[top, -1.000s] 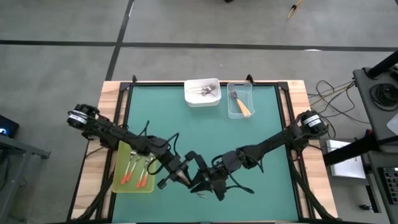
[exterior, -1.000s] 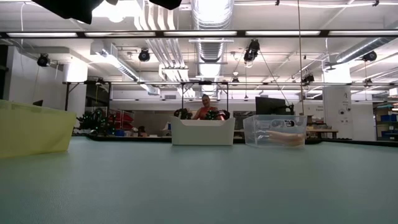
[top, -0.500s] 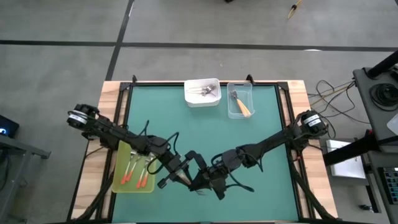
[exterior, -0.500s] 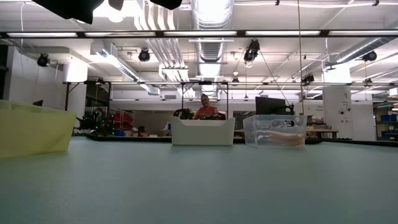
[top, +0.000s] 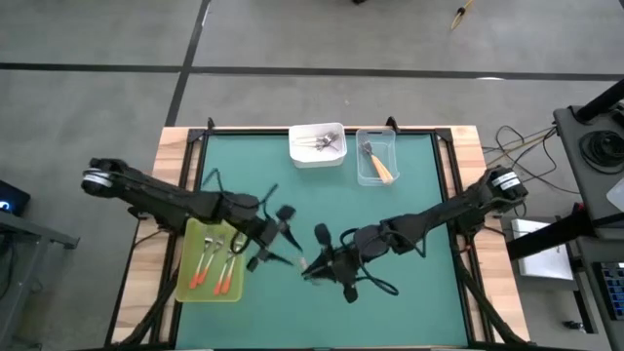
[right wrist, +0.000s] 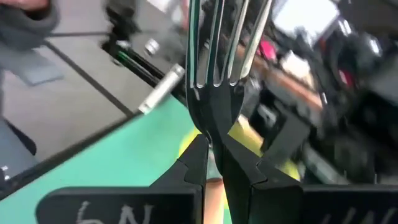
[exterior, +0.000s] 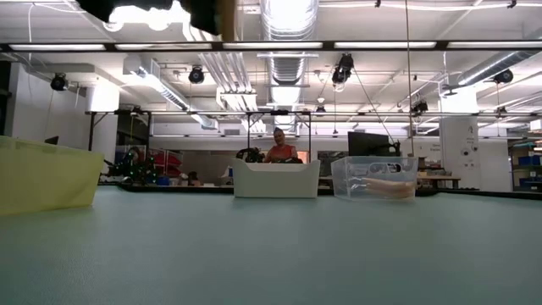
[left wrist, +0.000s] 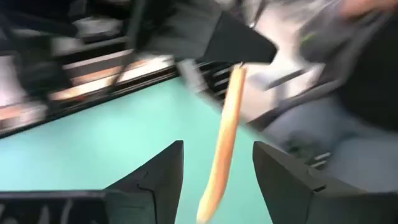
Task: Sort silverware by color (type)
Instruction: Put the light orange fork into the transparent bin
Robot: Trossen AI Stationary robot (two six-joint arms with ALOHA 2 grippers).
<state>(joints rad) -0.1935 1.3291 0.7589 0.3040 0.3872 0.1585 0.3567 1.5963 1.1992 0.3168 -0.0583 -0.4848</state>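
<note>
From my remote station, the overhead camera shows the yellow-green tray [top: 194,270] at the table's left edge, four red-orange forks [top: 214,263] lying in it. Just right of it the left gripper [top: 280,237] hangs over the green mat [top: 409,205], its fingers spread wide and holding nothing; the left wrist camera confirms the gap, with a light orange fork handle [left wrist: 222,146] hanging beyond the two dark fingers [left wrist: 152,177]. Near the table's middle, the right gripper [top: 310,266] is clamped on that fork [top: 302,263]. Only the right wrist camera shows the grip plainly: the narrow fingers [right wrist: 198,163] pinch the fork at its neck, silver tines [right wrist: 227,37] pointing away from the wrist. At the far edge, the overhead view shows forks in the white tray [top: 317,144] and, to its right, a light orange fork in the clear tray [top: 376,156]. The table-level camera sees none of the gripping, only dark arm parts along its top edge, the three trays [exterior: 277,179] and a person [exterior: 278,146] in the room behind.
</note>
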